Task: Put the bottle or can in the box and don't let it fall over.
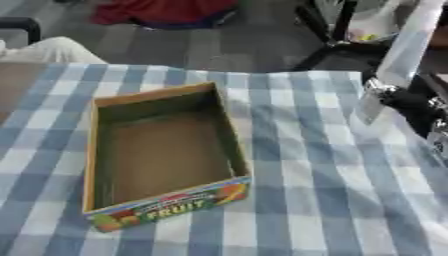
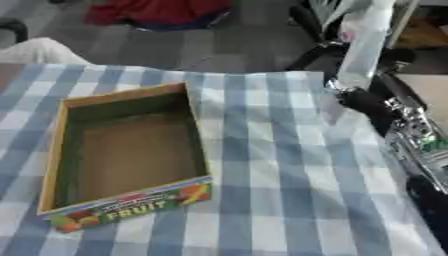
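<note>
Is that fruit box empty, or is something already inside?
Empty. The box lies open on the checked cloth, and only its bare brown floor shows.

The table (image 1: 297,165) wears a blue-and-white checked cloth (image 1: 332,200) that covers nearly all of it; only at the far left corner and at the far right does a strip of bare brown tabletop (image 1: 16,85) show. Beyond the far edge the floor (image 1: 219,45) is grey and striped. A heap of red cloth (image 1: 162,11) lies on it, well back from the table, with something dark blue under its near side. Just past the far left corner sits a pale, rounded shape (image 1: 52,50), and behind it a dark curved bar (image 1: 24,25).
</note>
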`<move>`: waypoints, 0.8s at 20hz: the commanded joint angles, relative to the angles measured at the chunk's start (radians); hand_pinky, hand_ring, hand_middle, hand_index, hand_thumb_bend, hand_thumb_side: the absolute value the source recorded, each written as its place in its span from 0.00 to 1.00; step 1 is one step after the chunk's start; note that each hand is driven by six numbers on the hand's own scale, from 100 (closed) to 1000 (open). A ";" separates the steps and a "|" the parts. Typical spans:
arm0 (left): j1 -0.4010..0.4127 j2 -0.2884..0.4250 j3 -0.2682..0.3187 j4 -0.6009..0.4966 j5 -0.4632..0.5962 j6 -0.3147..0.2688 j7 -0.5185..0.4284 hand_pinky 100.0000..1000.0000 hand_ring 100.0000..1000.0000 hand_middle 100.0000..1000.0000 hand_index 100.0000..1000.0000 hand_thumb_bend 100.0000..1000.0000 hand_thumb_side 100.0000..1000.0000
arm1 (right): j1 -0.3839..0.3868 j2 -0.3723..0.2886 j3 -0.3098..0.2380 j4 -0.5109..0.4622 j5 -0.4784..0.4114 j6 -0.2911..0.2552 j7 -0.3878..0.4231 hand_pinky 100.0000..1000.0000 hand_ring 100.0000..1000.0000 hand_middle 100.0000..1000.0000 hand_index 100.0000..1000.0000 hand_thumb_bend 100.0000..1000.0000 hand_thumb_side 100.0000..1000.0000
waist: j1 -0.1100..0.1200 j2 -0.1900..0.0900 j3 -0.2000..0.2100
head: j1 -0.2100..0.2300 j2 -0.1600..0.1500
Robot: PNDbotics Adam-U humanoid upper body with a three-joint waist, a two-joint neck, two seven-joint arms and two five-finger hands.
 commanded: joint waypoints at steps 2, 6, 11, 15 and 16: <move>-0.001 0.032 0.011 -0.023 -0.002 0.004 0.000 0.99 0.42 0.53 0.75 0.62 0.38 | -0.040 -0.041 -0.002 -0.081 -0.021 0.028 -0.011 0.85 1.00 0.90 0.00 0.00 0.12 | -0.004 -0.043 0.000 | -0.002 0.016; 0.000 0.038 0.011 -0.023 -0.003 0.006 0.001 0.99 0.42 0.53 0.75 0.62 0.38 | -0.076 -0.023 0.015 -0.097 -0.033 0.054 -0.011 0.85 0.99 0.90 0.00 0.00 0.12 | -0.012 -0.060 0.006 | -0.010 0.026; 0.000 0.045 0.010 -0.024 -0.003 0.007 0.002 0.99 0.42 0.53 0.75 0.62 0.38 | -0.134 0.019 0.045 -0.096 -0.043 0.079 -0.006 0.84 0.99 0.89 0.00 0.00 0.13 | -0.021 -0.074 0.019 | -0.023 0.037; -0.005 0.047 0.009 -0.027 0.002 0.007 0.003 0.98 0.42 0.53 0.74 0.63 0.38 | -0.183 0.060 0.071 -0.085 -0.030 0.092 -0.006 0.84 0.99 0.89 0.00 0.00 0.15 | -0.030 -0.076 0.040 | -0.031 0.036; -0.007 0.048 0.008 -0.028 0.003 0.007 0.003 0.98 0.42 0.53 0.74 0.63 0.38 | -0.196 0.072 0.078 -0.079 -0.026 0.095 -0.005 0.84 0.99 0.89 0.00 0.00 0.15 | -0.032 -0.076 0.047 | -0.034 0.035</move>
